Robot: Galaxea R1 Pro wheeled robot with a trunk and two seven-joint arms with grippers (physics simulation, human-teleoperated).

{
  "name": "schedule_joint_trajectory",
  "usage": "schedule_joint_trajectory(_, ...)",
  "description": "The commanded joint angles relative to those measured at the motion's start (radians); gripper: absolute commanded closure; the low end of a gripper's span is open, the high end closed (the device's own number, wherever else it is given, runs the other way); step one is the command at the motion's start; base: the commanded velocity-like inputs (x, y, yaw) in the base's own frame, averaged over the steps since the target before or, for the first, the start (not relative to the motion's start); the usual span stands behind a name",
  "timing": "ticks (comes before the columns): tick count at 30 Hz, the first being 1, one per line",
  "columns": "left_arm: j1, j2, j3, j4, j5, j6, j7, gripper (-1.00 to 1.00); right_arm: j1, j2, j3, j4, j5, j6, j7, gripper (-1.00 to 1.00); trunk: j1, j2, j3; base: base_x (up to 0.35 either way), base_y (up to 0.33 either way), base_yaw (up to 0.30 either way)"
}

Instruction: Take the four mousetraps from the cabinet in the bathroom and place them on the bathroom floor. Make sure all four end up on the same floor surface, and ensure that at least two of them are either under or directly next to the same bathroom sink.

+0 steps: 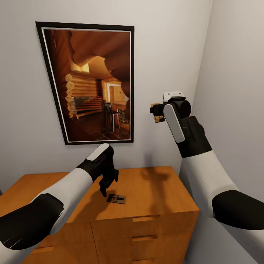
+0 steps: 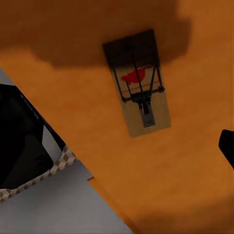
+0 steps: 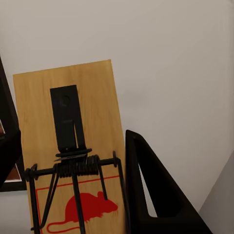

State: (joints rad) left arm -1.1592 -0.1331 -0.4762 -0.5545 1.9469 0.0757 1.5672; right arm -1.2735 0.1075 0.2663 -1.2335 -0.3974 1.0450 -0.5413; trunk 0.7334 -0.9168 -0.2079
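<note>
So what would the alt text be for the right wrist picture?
A wooden mousetrap with a red mouse print and dark wire spring, held upright between the right gripper's black fingers, against a plain pale wall.

A room in a home, rendered in simulation. Plain pale walls (image 1: 176, 44) meet in a corner, and a dark-framed picture (image 1: 91, 82) of a log-cabin interior hangs on one. Below it stands an orange-brown wooden cabinet (image 1: 157, 190) with flat drawer fronts and slim bar handles, pushed close into the corner. In the left wrist view, a strip of floor (image 2: 61, 163) tiled in a brown, beige and grey cube pattern shows past the cabinet's edge, a finish that suits a bathroom.
</note>
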Motion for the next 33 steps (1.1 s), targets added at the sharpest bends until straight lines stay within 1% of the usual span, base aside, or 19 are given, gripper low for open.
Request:
schedule_joint_trajectory(1,-0.001,0.001,-0.006,-0.001,0.006,0.008,0.004,-1.00,-0.001,0.000,0.001,0.000,-0.012,0.002,-0.013,1.00,0.000,-0.001,-0.002,0.013,0.000,0.000)
schedule_joint_trajectory(12,-0.001,0.000,-0.007,-0.005,0.006,0.009,0.004,-1.00,-0.001,0.000,0.002,0.000,-0.012,0.002,-0.012,1.00,0.000,-0.001,-0.002,0.004,-0.006,0.000)
schedule_joint_trajectory(19,-0.001,0.000,-0.008,-0.009,0.004,0.009,0.004,-1.00,-0.001,0.001,0.002,0.000,-0.012,0.002,-0.012,1.00,0.000,-0.001,-0.002,0.000,-0.150,0.000)
schedule_joint_trajectory(26,-0.001,0.001,-0.008,-0.010,0.000,0.009,0.004,-1.00,-0.001,0.001,0.002,0.000,-0.012,0.002,-0.012,1.00,0.000,-0.001,-0.002,0.005,-0.042,0.000)
schedule_joint_trajectory(33,-0.001,0.000,-0.009,-0.011,-0.003,0.009,0.004,-1.00,-0.001,0.000,0.002,0.000,-0.012,0.002,-0.012,1.00,0.000,-0.001,-0.002,0.079,-0.082,0.000)
